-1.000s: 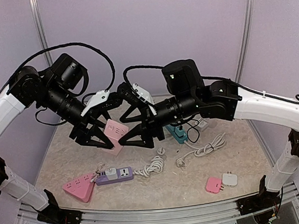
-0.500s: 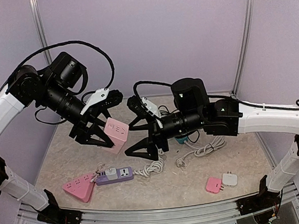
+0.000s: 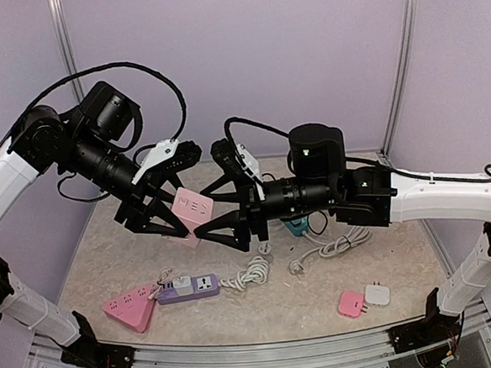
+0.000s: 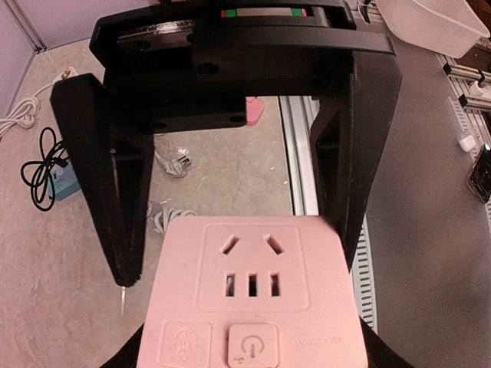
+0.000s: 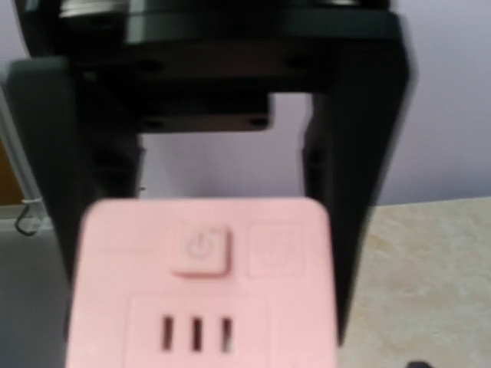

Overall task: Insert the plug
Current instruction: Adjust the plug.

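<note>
My left gripper [image 3: 187, 217] is shut on a pink cube socket [image 3: 193, 209] and holds it tilted above the table's left half. In the left wrist view the cube [image 4: 249, 291] fills the bottom, its socket face and power button towards the camera. My right gripper [image 3: 202, 218] faces it, open, with one finger [image 4: 115, 192] on either side of the cube and a gap on the left. The right wrist view is blurred and shows the same cube [image 5: 199, 291] close up. A white plug [image 3: 265, 248] on a coiled cord lies on the table below the grippers.
A purple power strip [image 3: 189, 287] and a pink triangular strip [image 3: 129, 308] lie at the front left. A teal strip [image 3: 295, 224] and a white cord [image 3: 338, 245] sit behind my right arm. Small pink [image 3: 351, 303] and white [image 3: 377, 293] adapters lie front right.
My right gripper pulled back down and to the right, then came back in around the pink cube. The left gripper kept its hold, with the cube raised slightly.
</note>
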You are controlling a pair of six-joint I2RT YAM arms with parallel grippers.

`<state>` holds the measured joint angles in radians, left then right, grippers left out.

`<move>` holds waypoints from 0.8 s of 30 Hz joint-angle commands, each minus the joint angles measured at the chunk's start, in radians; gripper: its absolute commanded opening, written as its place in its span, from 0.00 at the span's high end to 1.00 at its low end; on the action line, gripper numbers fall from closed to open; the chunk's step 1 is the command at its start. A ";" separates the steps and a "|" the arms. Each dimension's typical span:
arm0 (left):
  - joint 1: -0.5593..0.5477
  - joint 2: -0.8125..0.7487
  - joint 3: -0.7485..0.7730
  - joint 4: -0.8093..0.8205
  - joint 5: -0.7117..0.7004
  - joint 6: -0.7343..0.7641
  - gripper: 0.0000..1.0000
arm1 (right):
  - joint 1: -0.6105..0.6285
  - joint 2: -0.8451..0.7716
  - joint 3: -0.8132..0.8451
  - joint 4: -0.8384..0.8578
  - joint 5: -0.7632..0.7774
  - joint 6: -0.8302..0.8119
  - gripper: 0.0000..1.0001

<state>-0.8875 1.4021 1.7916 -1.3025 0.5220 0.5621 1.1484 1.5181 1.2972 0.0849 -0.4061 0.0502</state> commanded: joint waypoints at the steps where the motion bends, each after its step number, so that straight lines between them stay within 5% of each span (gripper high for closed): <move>1: -0.004 0.008 0.025 0.014 0.028 0.001 1.00 | -0.004 0.031 0.034 0.032 -0.019 0.018 0.31; 3: -0.006 0.010 0.025 0.015 0.028 0.002 1.00 | -0.004 0.036 0.035 0.040 -0.025 0.024 0.55; 9: -0.010 0.017 0.030 0.023 0.015 -0.003 1.00 | -0.003 0.045 0.040 0.060 -0.049 0.063 1.00; 10: -0.010 0.015 0.032 0.024 0.005 -0.001 0.97 | -0.004 0.039 0.036 0.064 -0.037 0.072 1.00; 13: 0.006 0.000 0.039 0.025 -0.032 0.023 0.49 | -0.006 0.007 0.007 0.104 0.007 0.100 1.00; 17: 0.074 -0.030 0.014 0.062 -0.007 0.003 0.11 | -0.004 -0.043 -0.060 0.261 0.044 0.166 1.00; 19: 0.122 -0.046 -0.006 0.082 0.058 -0.024 0.03 | -0.004 -0.062 -0.085 0.319 0.075 0.183 1.00; 24: 0.143 -0.056 -0.021 0.112 0.169 -0.062 0.01 | -0.004 -0.089 -0.149 0.472 0.058 0.197 1.00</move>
<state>-0.7414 1.3647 1.7805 -1.2381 0.5900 0.5362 1.1488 1.4776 1.1793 0.3470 -0.3531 0.2028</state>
